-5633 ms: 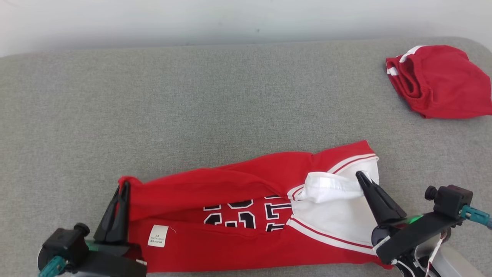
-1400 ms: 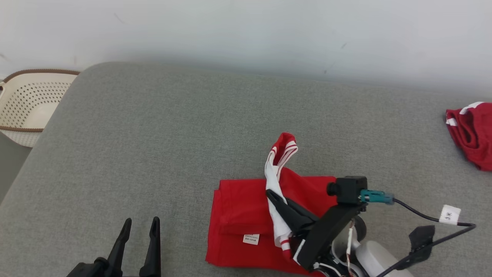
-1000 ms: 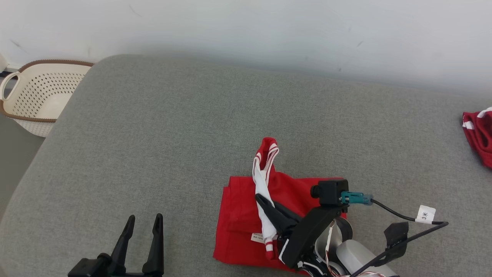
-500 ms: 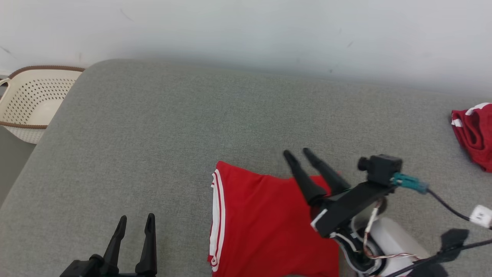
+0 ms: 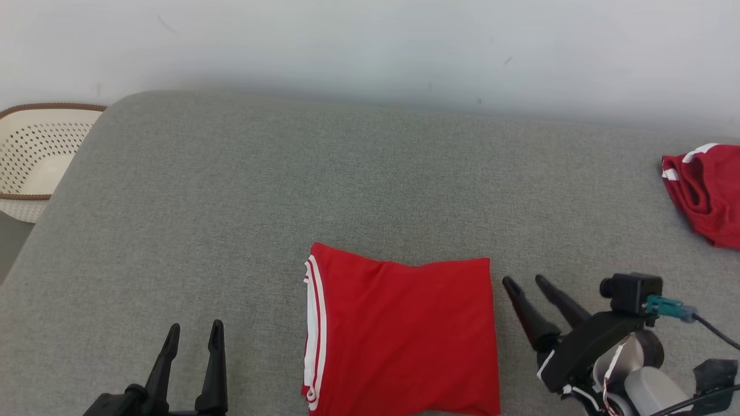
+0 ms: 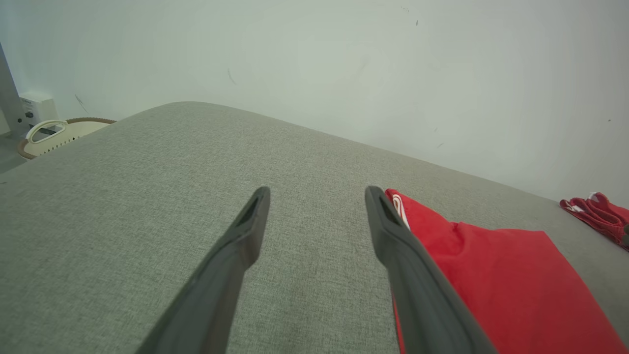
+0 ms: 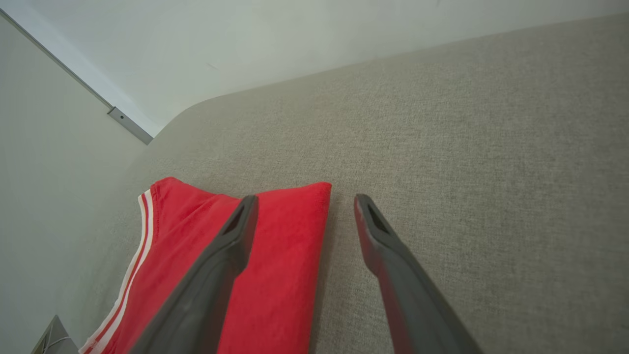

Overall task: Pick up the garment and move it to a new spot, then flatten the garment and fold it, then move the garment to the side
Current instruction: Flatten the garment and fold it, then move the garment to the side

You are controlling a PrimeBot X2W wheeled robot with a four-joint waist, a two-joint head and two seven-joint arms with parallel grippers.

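The garment (image 5: pixel 402 338) is a red jersey folded into a flat square, with white stripes along its left edge, lying near the front of the grey surface. It also shows in the left wrist view (image 6: pixel 496 280) and the right wrist view (image 7: pixel 275 265). Just right of its right edge, my right gripper (image 5: pixel 527 282) stands open and empty, off the cloth. At the lower left, well apart from the garment, my left gripper (image 5: pixel 194 330) is open with nothing between its fingers.
A second red cloth (image 5: pixel 702 193) lies crumpled at the far right of the grey cushioned surface (image 5: pixel 289 190). A cream perforated basket (image 5: pixel 34 156) stands beyond the surface's left edge. A pale wall runs behind.
My right gripper let go of the striped end, which now lies flat as the folded top layer. It opened and drew back to the right of the garment. The camera shifted slightly.
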